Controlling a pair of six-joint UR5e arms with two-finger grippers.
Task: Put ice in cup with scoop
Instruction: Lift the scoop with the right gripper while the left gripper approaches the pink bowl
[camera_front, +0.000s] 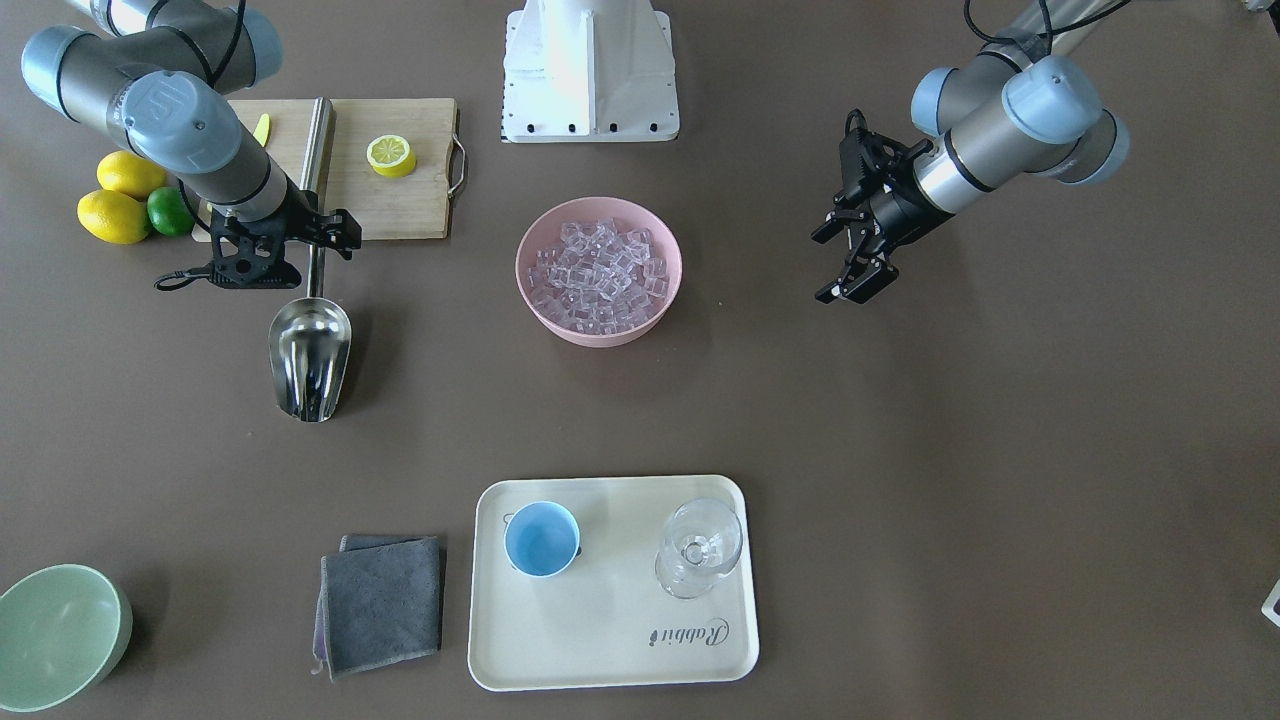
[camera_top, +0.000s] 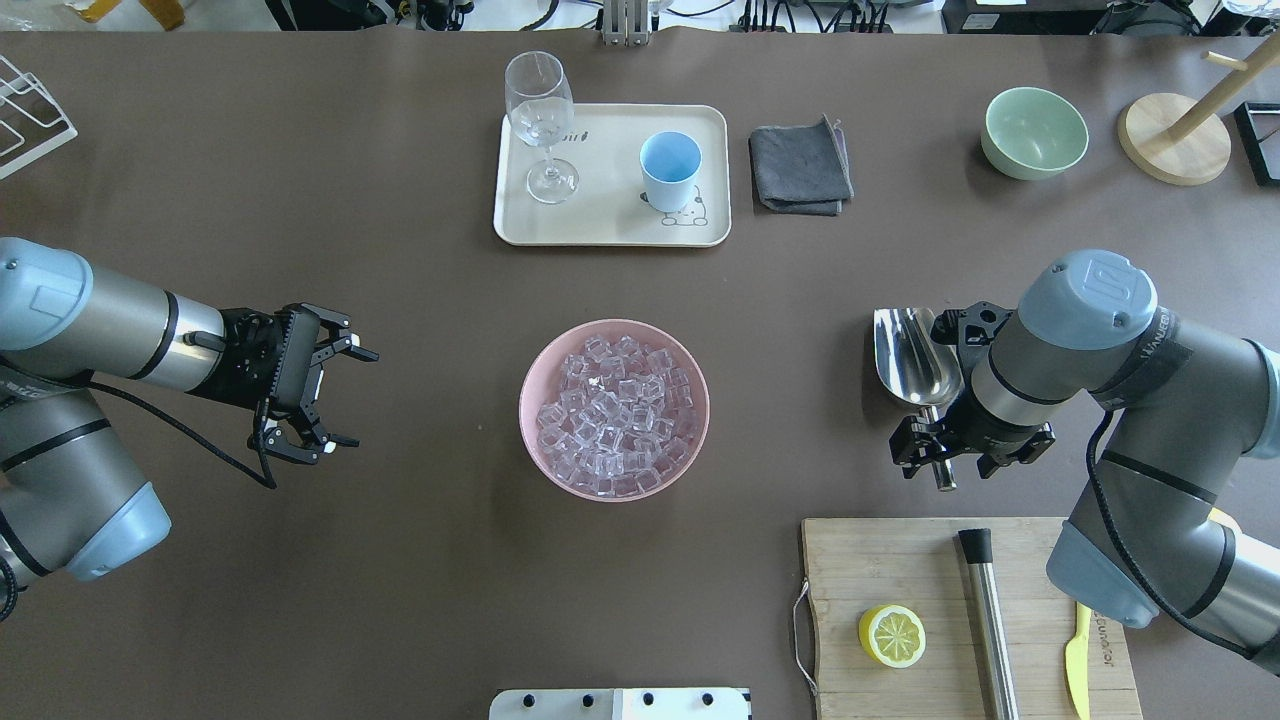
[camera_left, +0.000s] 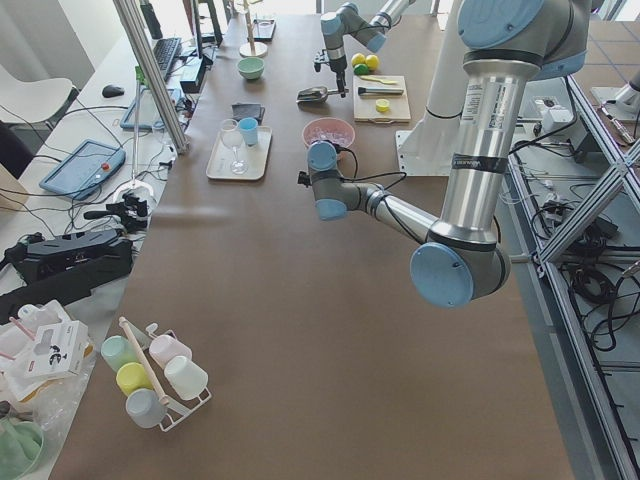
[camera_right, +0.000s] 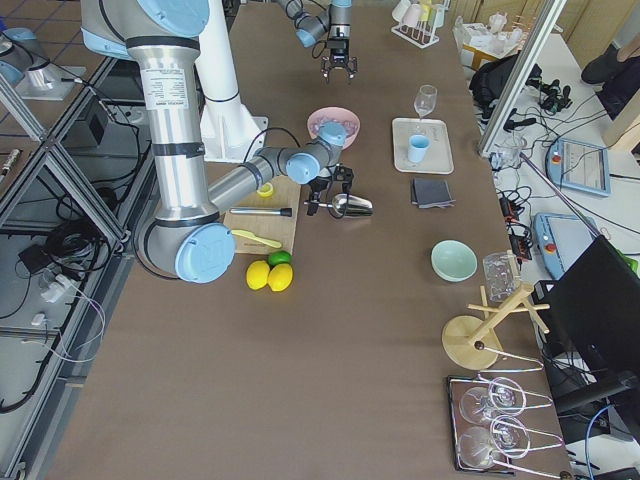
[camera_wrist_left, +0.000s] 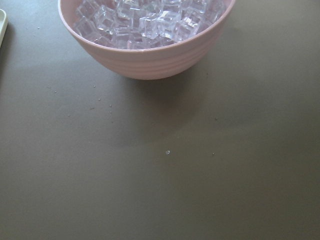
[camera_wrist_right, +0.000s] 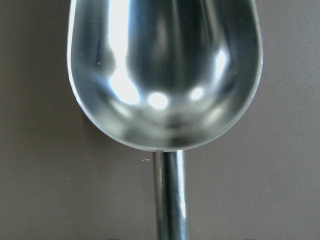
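The ice (camera_top: 615, 405) fills a pink bowl (camera_top: 530, 440) at the table's middle, and also shows in the left wrist view (camera_wrist_left: 150, 20). The light-blue cup (camera_top: 670, 165) stands empty on a cream tray (camera_top: 600, 215) at the far side. The steel scoop (camera_top: 905, 350) lies empty on the table at the right and fills the right wrist view (camera_wrist_right: 165, 75). My right gripper (camera_top: 950, 445) is low over the scoop's handle, and its jaws look open on either side of it. My left gripper (camera_top: 355, 397) is open and empty, left of the bowl.
A stemmed glass (camera_top: 540, 120) shares the tray. A grey cloth (camera_top: 800, 165) and a pale-green bowl (camera_top: 1035, 130) lie right of it. A cutting board (camera_top: 900, 560) with a lemon half (camera_top: 892, 636) and a steel cylinder (camera_top: 985, 620) is near my right arm.
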